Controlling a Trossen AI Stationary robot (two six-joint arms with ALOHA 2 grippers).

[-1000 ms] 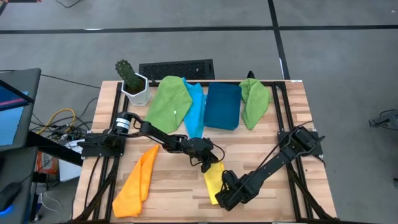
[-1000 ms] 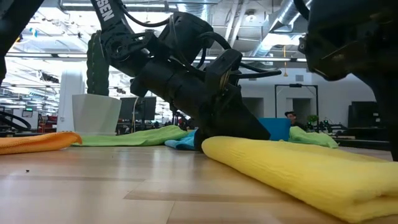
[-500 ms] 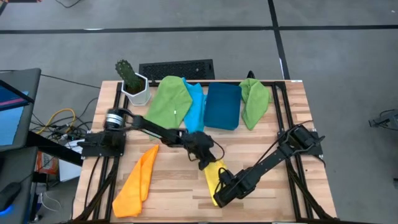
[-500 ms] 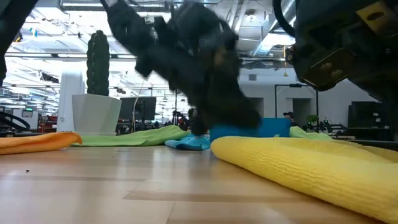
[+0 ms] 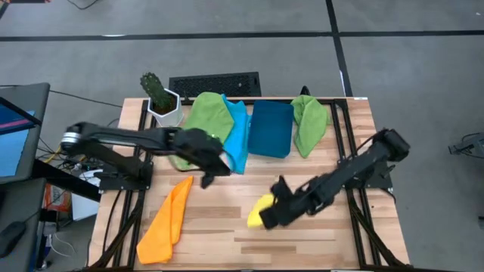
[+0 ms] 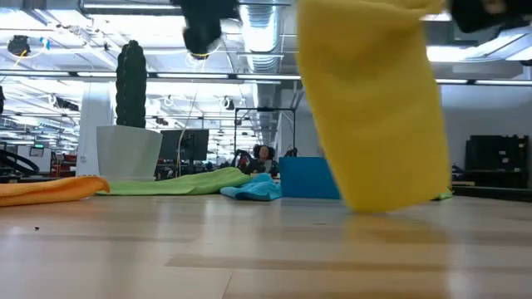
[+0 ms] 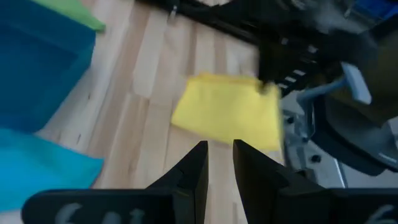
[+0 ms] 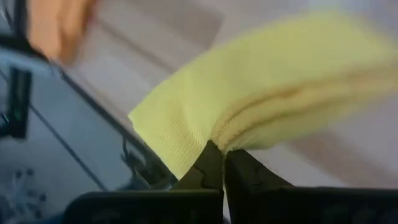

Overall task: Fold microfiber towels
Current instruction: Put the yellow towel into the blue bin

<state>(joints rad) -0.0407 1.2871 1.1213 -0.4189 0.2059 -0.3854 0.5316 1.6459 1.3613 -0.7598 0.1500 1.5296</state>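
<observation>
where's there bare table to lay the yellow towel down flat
The front strip of the table, between the orange towel and the right gripper holding the yellow towel, is bare. The front right corner is too. The back edge is crowded: planter, green towels, blue bin.

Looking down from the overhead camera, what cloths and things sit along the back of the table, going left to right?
Potted cactus → big green towel → light blue towel → dark blue bin → smaller green towel.
</observation>
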